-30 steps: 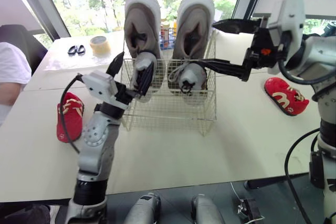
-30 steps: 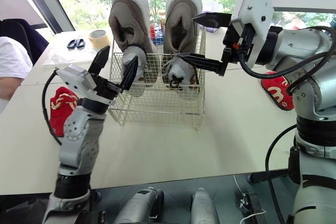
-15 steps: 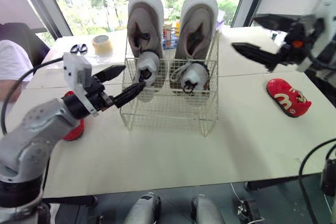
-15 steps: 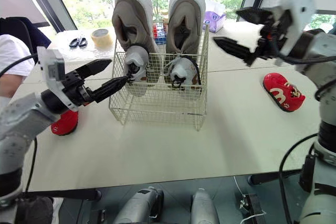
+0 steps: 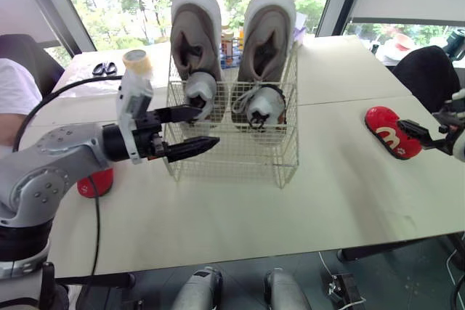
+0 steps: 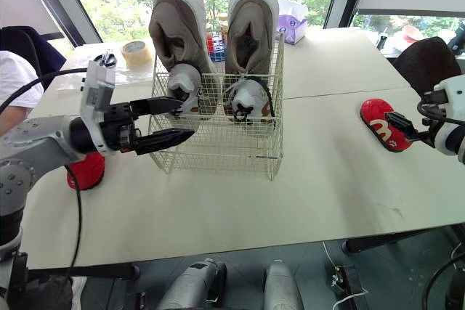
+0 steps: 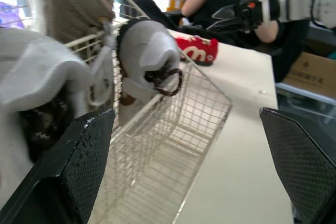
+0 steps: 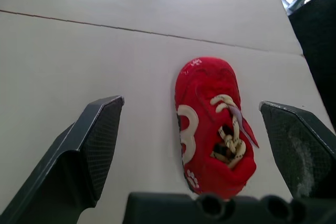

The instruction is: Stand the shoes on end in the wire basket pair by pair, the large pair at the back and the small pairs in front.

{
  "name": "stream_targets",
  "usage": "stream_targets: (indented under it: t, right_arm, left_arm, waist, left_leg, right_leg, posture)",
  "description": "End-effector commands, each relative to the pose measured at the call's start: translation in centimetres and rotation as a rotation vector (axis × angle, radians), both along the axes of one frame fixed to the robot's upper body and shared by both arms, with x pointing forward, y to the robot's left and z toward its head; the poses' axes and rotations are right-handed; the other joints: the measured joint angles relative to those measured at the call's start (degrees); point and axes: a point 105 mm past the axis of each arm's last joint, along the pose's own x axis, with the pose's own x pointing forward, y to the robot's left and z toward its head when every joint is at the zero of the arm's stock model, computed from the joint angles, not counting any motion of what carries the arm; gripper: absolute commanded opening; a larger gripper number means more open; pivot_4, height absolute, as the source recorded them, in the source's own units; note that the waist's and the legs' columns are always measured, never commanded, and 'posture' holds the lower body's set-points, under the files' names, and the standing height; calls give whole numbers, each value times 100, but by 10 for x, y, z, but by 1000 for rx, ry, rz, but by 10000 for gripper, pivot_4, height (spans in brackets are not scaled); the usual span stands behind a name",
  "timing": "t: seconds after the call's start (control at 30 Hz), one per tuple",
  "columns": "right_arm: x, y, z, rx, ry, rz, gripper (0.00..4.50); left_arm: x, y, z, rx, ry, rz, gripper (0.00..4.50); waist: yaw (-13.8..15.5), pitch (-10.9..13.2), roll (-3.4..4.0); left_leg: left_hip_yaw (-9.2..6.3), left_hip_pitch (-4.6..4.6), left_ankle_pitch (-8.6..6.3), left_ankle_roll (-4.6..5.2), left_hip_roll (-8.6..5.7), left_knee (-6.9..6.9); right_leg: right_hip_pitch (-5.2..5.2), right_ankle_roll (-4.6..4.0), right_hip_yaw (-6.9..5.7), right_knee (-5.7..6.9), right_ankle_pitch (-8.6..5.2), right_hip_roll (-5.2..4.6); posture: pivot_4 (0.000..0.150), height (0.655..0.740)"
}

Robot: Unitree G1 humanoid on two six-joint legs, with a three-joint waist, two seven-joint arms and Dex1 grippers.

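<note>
Pale table (image 5: 240, 205), with a seam running across it. Wire basket (image 5: 240, 159) sits mid-table, a little to the left. Large grey pair in the back of the basket, on end and side by side, white-edged soles rising well above the rim: left one (image 5: 195, 38), right one (image 5: 267, 34). Just in front of them, inside the same basket, is a smaller pale grey pair with dark laces, one before each large shoe: (image 5: 200, 91) and (image 5: 263, 105). Front strip of the basket is bare mesh. Left gripper (image 5: 205, 126) is at the basket's front left corner with its fingers spread and nothing between them; the upper finger is at rim level near the left small grey shoe, the lower one across the outside of the mesh. Cannot tell whether either finger touches the wire. Right gripper (image 8: 190, 103) is far out at the right edge of the table, fingers wide apart and holding nothing. In the right wrist view a small red shoe (image 8: 212, 129) lies on its sole between them, untouched, with white laces and a white mark on its side. Second red shoe (image 5: 94, 181) is on the table left of the basket, half hidden behind the left arm. Far left corner: a roll of tape (image 5: 136, 59), then black-handled scissors (image 5: 104, 69). A person's white sleeve (image 5: 14, 92) shows at the left edge.
</note>
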Motion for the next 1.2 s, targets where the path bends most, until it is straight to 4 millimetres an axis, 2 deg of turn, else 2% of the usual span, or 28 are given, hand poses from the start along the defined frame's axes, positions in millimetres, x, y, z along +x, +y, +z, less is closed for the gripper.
stream_targets:
  t: [0.03, 0.37, 0.5, 0.6, 0.67, 0.83, 0.97, 1.13, 1.2]
  right_arm:
    - [3, -10, 4, 6, -6, 7, 45000]
    - [16, -26, -40, 61, 118, 11, 45000]
    - [19, -28, -45, 74, 124, 18, 45000]
    - [20, -29, -47, 65, 131, 22, 35910]
    - [20, -28, -49, 56, 146, 35, 26814]
    - [19, -23, -54, 32, 186, 71, 347]
    - [20, -20, -46, 14, 166, 93, 347]
    - [18, -14, 1, 0, 23, 105, 347]
    - [13, -5, 29, 30, -61, 129, 347]
  left_arm:
    - [-7, -3, 1, 48, -13, -46, 44875]
    - [-10, -8, 2, 78, -48, -36, 44875]
    - [-12, -8, 2, 83, -49, -25, 44875]
    - [-11, -8, 3, 80, -50, -16, 45000]
    - [-10, -9, 5, 77, -52, -11, 45000]
    - [-6, -11, 7, 75, -60, -7, 45000]
    - [-3, -10, 9, 67, -61, -4, 45000]
    - [4, -5, 16, 19, -60, 8, 45000]
    - [6, -3, 20, -3, -57, 12, 45000]
  waist:
    - [-8, 0, 0]
    - [-28, 1, -1]
    - [-26, 1, -2]
    - [-29, 1, -2]
    - [-36, 1, -2]
    - [-88, 0, -3]
    - [-107, 0, -3]
    - [-98, 2, 0]
    - [-101, 4, 3]
  left_leg:
    - [2, 1, 0, 0, 0, -1]
    - [6, 1, 0, 1, 0, 2]
    - [6, 2, -1, 1, 0, 3]
    - [6, 2, 0, 1, 0, 3]
    - [6, 3, 0, 0, 1, 3]
    - [5, 4, 0, 0, 1, 3]
    - [5, 5, -1, 0, 1, 2]
    - [5, 5, -1, 1, -1, 2]
    - [5, 4, -1, 1, -1, 2]
  right_leg:
    - [0, 0, 1, 0, 0, 0]
    - [1, 1, 2, 0, 0, -1]
    - [3, 1, 2, 0, 0, -1]
    - [3, 1, 3, 0, 0, -1]
    - [3, 1, 2, 0, 0, 0]
    - [6, 1, 2, 0, 0, 1]
    - [6, 1, 2, 0, 0, 1]
    - [6, 1, 2, 0, 0, 0]
    - [4, 2, 2, 1, 1, -1]
  posture:
    - [1500, 7400]
    - [1500, 7400]
    - [1500, 7400]
    - [1500, 7400]
    - [1500, 7400]
    - [1500, 7400]
    - [1500, 7400]
    - [1500, 7400]
    - [1500, 7400]
